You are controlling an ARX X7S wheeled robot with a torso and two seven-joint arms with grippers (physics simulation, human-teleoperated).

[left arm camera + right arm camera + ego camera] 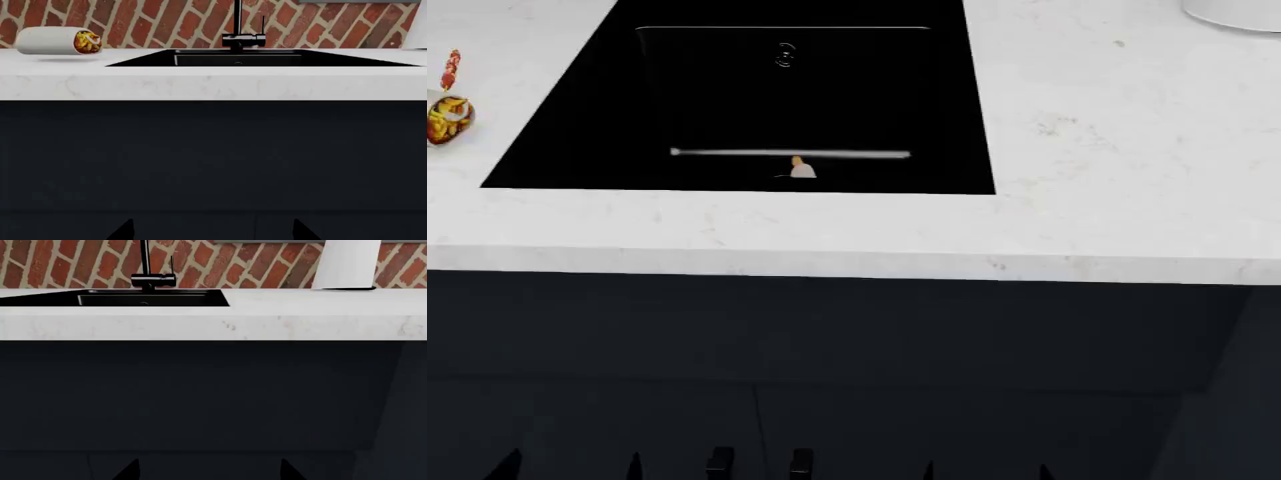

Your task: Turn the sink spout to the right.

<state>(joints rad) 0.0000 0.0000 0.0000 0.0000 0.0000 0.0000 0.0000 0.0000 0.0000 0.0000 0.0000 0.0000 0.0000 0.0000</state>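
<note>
A white marble-patterned countertop (1121, 190) runs across the scene above dark navy cabinet fronts (213, 160), with a red brick wall (153, 22) behind it. Set into the countertop is the sink (574, 130), a rectangular glossy black basin; in the head view a bright streak of reflection crosses its floor and a small round mark shows on its far wall.

The sink spout (237, 20), a slim black tube, rises from a black base at the basin's far edge, against the brick wall; its top is cut off by the frame in both wrist views, so the direction of its arm cannot be told. A short thin black lever rod (263, 25) stands just beside the tube.

On the countertop to the left of the sink lies a wrap (57, 40) with its filled end turned toward the basin. To the right of the sink, well apart from it, stands a white object (347, 264) on a dark base, near the wall.

The left gripper (212, 231) and the right gripper (209, 470) show only as dark fingertips at the frame edges, in front of the cabinet fronts and below the countertop. The tips of each stand widely apart, holding and touching nothing.
</note>
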